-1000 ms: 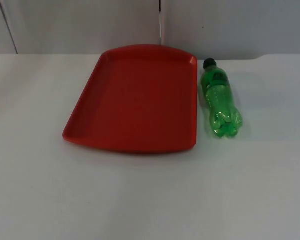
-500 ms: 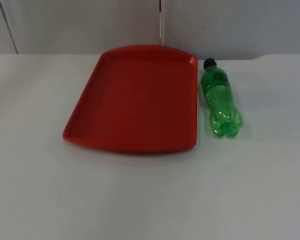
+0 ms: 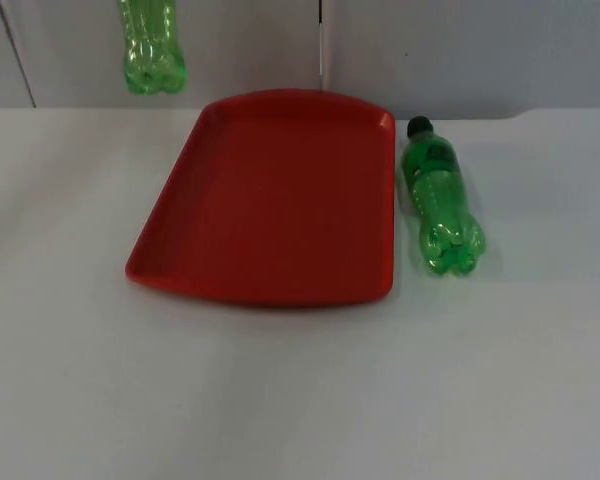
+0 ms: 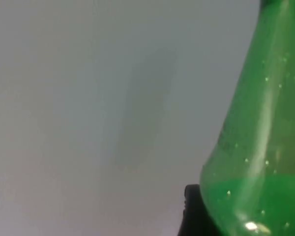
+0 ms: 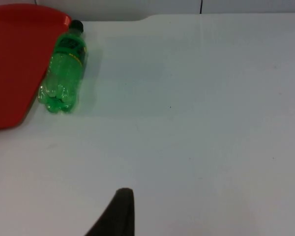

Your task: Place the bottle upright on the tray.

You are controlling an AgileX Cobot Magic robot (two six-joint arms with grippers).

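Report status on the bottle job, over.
Left claw carries a second green bottle high beyond the red tray. Right claw waits over the white table. Lying bottle on its side beside tray. Nothing blocks.

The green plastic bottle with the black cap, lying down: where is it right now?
In the top view the green plastic bottle lies on the white table just right of the red tray, outside its rim, cap toward the grey partition wall.

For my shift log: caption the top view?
Second green bottle hangs above table's far left; red tray empty, lying bottle beside it.
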